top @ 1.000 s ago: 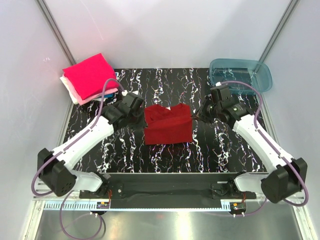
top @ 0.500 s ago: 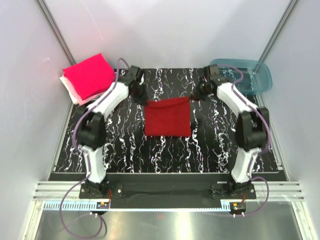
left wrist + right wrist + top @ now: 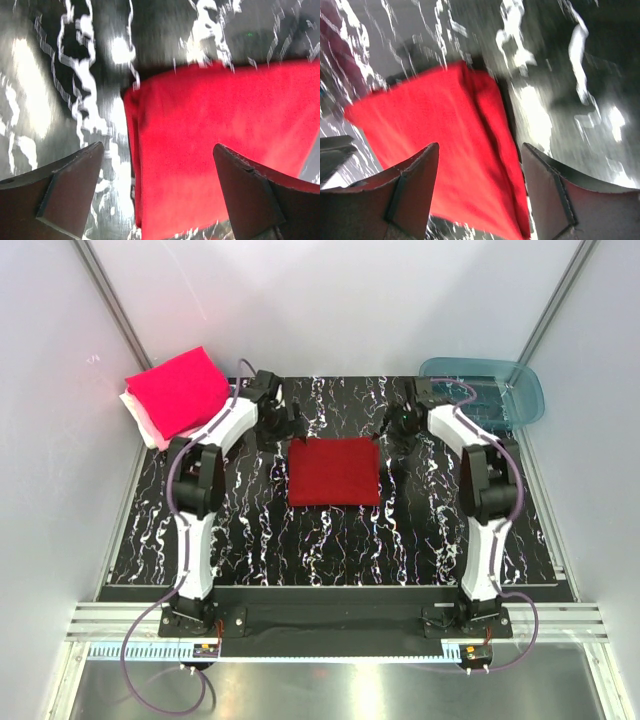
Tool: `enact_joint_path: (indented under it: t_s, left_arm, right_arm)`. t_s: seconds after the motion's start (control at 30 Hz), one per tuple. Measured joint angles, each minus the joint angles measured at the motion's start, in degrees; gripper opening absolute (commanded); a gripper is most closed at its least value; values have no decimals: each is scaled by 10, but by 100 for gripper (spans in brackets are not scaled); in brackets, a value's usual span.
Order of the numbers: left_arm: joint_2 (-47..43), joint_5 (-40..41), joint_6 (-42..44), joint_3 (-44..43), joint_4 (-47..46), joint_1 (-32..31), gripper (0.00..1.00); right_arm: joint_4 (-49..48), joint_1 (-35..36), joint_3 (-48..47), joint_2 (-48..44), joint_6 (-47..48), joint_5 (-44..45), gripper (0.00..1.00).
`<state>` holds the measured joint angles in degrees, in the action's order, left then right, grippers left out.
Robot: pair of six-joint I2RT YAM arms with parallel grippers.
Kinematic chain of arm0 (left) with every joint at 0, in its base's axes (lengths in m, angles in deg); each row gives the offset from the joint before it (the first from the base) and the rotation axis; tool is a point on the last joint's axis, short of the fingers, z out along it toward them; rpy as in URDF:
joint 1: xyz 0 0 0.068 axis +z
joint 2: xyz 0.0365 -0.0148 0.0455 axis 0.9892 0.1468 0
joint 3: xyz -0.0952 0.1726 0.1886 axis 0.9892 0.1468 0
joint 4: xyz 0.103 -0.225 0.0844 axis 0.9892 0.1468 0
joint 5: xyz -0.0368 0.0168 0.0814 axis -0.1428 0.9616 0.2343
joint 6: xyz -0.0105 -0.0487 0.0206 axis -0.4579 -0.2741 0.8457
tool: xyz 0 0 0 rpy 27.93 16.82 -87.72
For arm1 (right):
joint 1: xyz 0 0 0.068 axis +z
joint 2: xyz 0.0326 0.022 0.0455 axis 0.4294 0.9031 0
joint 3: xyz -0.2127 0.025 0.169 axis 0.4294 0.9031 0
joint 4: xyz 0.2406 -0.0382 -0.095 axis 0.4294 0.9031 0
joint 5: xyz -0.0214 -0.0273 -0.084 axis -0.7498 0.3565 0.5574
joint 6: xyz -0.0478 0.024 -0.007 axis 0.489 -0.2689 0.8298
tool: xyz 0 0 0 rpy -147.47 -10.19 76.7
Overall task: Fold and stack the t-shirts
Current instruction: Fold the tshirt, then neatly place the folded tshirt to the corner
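**Desk:** Where is the dark red t-shirt [image 3: 334, 471]?

**Photographer:** It is folded into a neat square and lies flat on the black, white-veined tabletop [image 3: 330, 540], between the two pincers. Its far left corner is just below the left pincer [image 3: 157, 145] and its far right corner is just below the right pincer [image 3: 479, 145].

**Desk:** Is either pincer gripping it?

**Photographer:** No. The left pincer is spread wide with nothing held. In its wrist view one finger hangs over bare tabletop and the other over the cloth, with the shirt's folded edge running between them. The right pincer is also parted and empty, and the shirt's corner shows in the gap. Both wrist views are blurred, so I cannot tell whether a fingertip brushes the fabric.

**Desk:** What lies further out?

**Photographer:** The stack of folded t-shirts [image 3: 150, 425] is to the left of the left pincer, near it, at the tabletop's far left corner. The magenta-pink t-shirt [image 3: 178, 390] is on top, with paler layers showing beneath it. The teal tub [image 3: 482, 388] is to the right of the right pincer, near it, at the far right corner. Both arms reach out from the near edge and bend inward.
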<state>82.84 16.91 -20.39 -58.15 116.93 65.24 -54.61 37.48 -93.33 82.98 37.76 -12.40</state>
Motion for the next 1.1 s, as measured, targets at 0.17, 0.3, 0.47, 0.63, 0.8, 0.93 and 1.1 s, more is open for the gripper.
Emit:
enact_joint_path:
  t_s: [0.17,0.3,0.47,0.63,0.8,0.93,1.1]
  left_arm:
    - [-104,1,2,104,-33,-3,79]
    - [-148,-5,2,178,-78,-1,75]
    - [-150,-7,6,271,-144,2,69]
    - [-127,-10,5,285,-192,5,62]
    - [-94,-25,1,255,-227,7,60]
    - [-82,-35,-6,249,-252,7,54]
    - [-60,-50,-17,234,-280,9,37]
  right_arm:
    - [-37,0,154,-161,0,13,76]
    - [-115,7,329,-329,-7,-14,80]
    - [-255,116,548,-487,-36,-59,84]
    - [-387,214,719,-549,-81,-84,85]
    - [-440,212,765,-563,-100,-83,88]
    - [-489,212,760,-552,-103,-89,88]
    - [-503,212,758,-536,-104,-92,89]
